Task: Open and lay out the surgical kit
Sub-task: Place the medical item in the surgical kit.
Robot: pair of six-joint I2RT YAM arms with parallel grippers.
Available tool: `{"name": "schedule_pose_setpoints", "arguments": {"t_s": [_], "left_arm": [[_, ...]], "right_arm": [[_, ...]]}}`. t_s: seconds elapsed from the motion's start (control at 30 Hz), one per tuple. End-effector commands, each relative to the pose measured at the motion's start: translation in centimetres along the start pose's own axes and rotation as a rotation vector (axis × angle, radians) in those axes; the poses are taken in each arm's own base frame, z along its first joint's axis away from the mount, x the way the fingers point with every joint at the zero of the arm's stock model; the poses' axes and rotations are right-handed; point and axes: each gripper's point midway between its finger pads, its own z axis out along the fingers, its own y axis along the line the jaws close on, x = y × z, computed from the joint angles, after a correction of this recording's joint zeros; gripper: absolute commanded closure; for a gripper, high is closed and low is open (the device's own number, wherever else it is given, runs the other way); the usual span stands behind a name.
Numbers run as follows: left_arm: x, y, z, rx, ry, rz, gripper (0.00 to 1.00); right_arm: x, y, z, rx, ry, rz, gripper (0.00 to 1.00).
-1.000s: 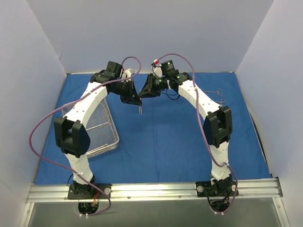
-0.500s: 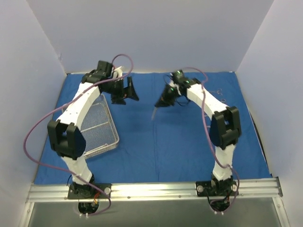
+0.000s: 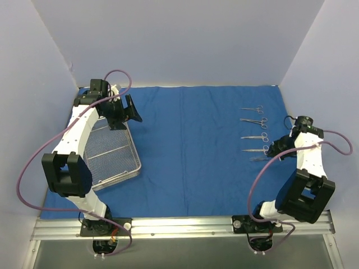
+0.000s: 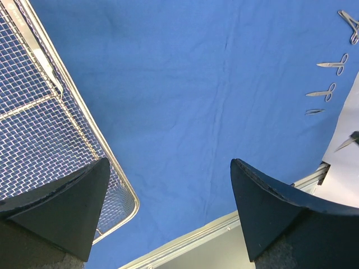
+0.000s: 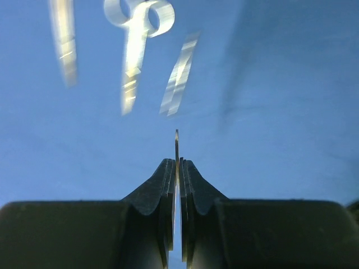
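The royal-blue cloth wrap lies spread flat over the table. The silver wire-mesh tray sits on it at the left, also in the left wrist view, and a silver instrument lies in it along its side. Several scissor-handled instruments lie in a column at the right. My right gripper hovers at that column's near end, shut on a thin silver instrument seen edge-on between its pads. My left gripper hangs open and empty above the tray's far corner.
A metal rail runs along the near edge with both arm bases on it. White walls close in the left, back and right sides. The right arm's elbow sits close to the right wall.
The two grippers were together at mid-table on one instrument. The left opened and drew back to the far left. The right swung to the column at the right, still holding the instrument.
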Motion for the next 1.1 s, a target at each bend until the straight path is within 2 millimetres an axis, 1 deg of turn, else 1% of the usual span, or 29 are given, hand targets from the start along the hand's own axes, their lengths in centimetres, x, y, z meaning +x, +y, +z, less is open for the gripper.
{"name": "schedule_pose_setpoints", "arguments": {"t_s": [0.0, 0.13, 0.27, 0.3, 0.37, 0.4, 0.47, 0.6, 0.67, 0.73, 0.93, 1.03, 1.07], "left_arm": [[-0.7, -0.6, -1.0, 0.020, -0.025, -0.001, 0.04], [-1.1, -0.5, -1.2, 0.014, -0.030, -0.007, 0.04], [-1.4, -0.2, -1.1, 0.019, -0.033, -0.024, 0.04], [-1.5, 0.0, -1.2, 0.018, -0.037, -0.027, 0.03], [-1.6, 0.1, -1.2, 0.016, -0.039, -0.029, 0.03], [-1.7, 0.3, -1.3, 0.014, -0.043, -0.034, 0.04], [-1.9, 0.4, -1.3, 0.012, -0.048, -0.036, 0.04], [-1.8, 1.0, -1.2, 0.003, -0.046, -0.051, 0.04], [-1.9, 1.2, -1.3, 0.003, -0.052, -0.054, 0.04], [-1.9, 1.4, -1.1, 0.002, -0.052, -0.060, 0.04], [-2.1, 1.5, -0.9, 0.007, -0.053, -0.069, 0.03], [-2.1, 1.5, -0.7, 0.009, -0.048, -0.072, 0.04], [-2.1, 1.6, -0.7, 0.008, -0.048, -0.074, 0.04]], "right_arm": [[-0.9, -5.1, 1.3, 0.180, 0.014, 0.024, 1.00], [-1.8, -6.0, 2.1, 0.211, -0.009, 0.046, 1.00], [-1.6, -6.5, 3.9, 0.204, -0.014, 0.106, 1.00], [-1.0, -7.0, 4.6, 0.216, 0.006, 0.116, 1.00], [-0.9, -6.9, 5.7, 0.210, 0.004, 0.133, 1.00], [-0.6, -7.3, 6.2, 0.218, 0.010, 0.141, 1.00], [-1.0, -6.9, 6.9, 0.201, -0.006, 0.150, 1.00], [-1.0, -6.3, 8.3, 0.190, 0.020, 0.155, 1.00], [-1.3, -5.6, 8.5, 0.179, 0.011, 0.148, 1.00], [-1.4, -5.3, 8.9, 0.183, 0.013, 0.146, 1.00], [-0.9, -4.1, 9.7, 0.174, 0.011, 0.142, 1.00], [-0.7, -3.9, 10.2, 0.179, 0.014, 0.147, 1.00], [-0.7, -4.0, 10.3, 0.187, 0.014, 0.147, 0.97]]}}
